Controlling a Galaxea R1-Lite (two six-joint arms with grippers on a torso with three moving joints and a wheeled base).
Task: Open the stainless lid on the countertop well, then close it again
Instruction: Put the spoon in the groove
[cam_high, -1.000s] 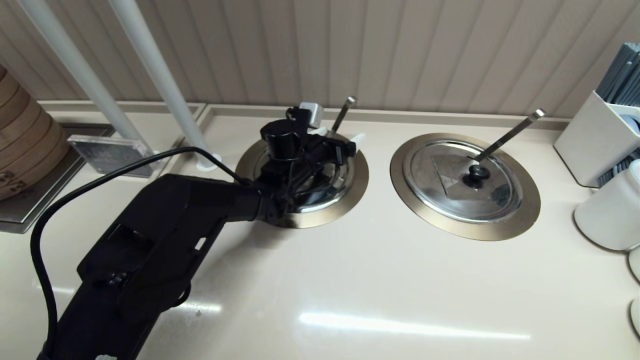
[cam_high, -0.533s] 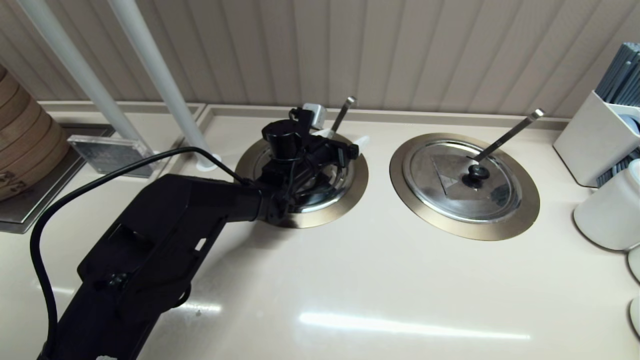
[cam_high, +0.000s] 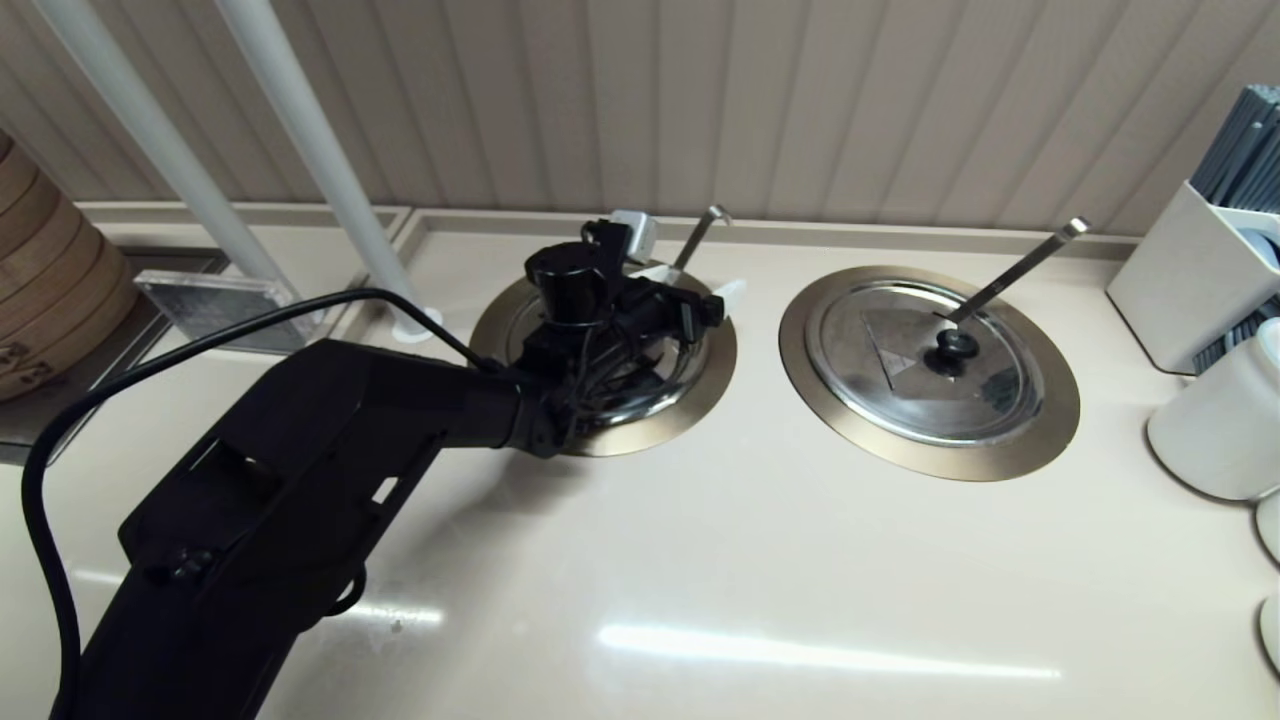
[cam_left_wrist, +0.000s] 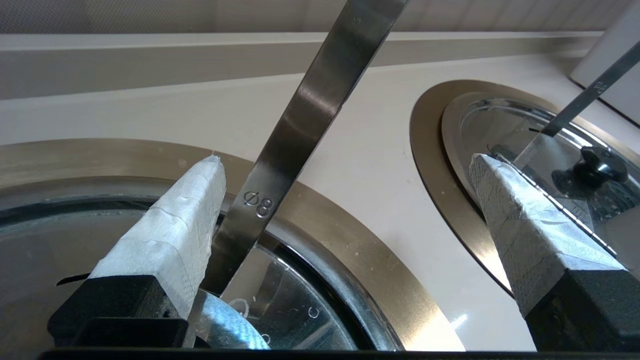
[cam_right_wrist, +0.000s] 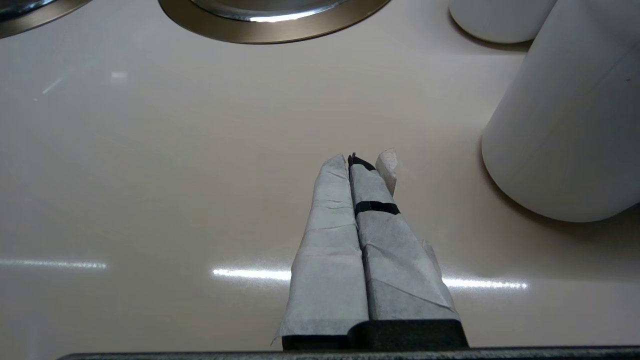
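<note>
Left gripper (cam_left_wrist: 345, 210) hovering over the stainless lid (cam_high: 655, 385) — fingers spread wide, holding nothing.

Lid sits in the countertop well (cam_high: 700, 390), left of its twin; ladle handle (cam_left_wrist: 300, 125) pokes up between the fingers — I'd dodge it, go for the knob.

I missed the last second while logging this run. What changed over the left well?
The left end effector, fingers open, shifted slightly right over the stainless lid. The ladle handle swung right, its hooked tip now showing. The twin lid, its ladle and the shut right end effector look unchanged.
</note>
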